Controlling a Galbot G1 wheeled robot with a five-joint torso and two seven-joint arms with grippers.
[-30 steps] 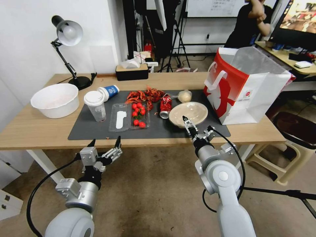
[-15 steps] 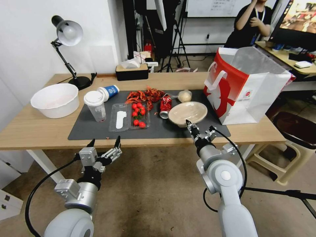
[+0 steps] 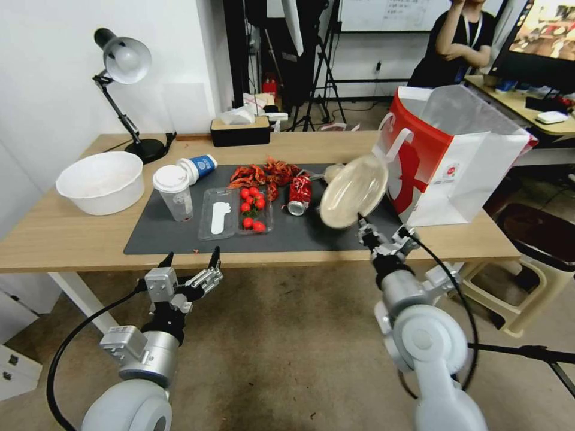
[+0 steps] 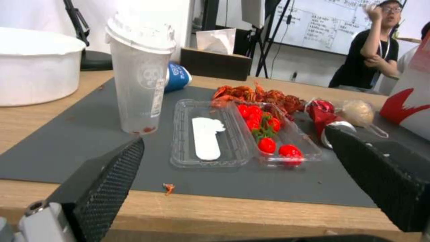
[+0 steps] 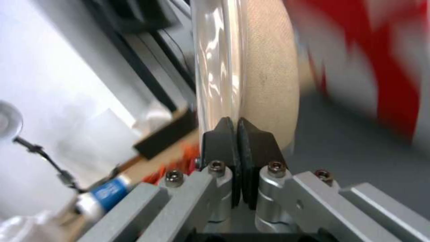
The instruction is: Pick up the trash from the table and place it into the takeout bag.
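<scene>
The beige lidded bowl point(image 3: 353, 190) hangs tilted on edge above the grey mat point(image 3: 162, 234), just left of the takeout bag point(image 3: 461, 161). My right gripper point(image 3: 361, 226) is shut on its lower rim; the right wrist view shows the pads point(image 5: 224, 129) pinching the bowl point(image 5: 268, 67) at its rim. On the mat lie the crushed red can point(image 3: 298, 194), the white-lidded clear cup point(image 3: 173, 191) and the blue-and-white paper cup point(image 3: 200, 166). The knotted clear plastic bag with a round beige lump in it peeks out behind the bowl. My left gripper point(image 3: 190, 258) stands open in front of the table's point(image 3: 60, 233) front edge.
A clear clamshell with tomatoes point(image 3: 235, 211) and red crayfish shells point(image 3: 263, 173) lie mid-mat. A white basin point(image 3: 100, 181), a desk lamp point(image 3: 123, 60) and a tissue box point(image 3: 239, 129) stand at the left and back. A stool point(image 3: 527, 239) stands right of the table.
My right gripper has lifted the bowl off the mat, tipped it on edge and carried it right toward the bag. The left arm has not moved.
</scene>
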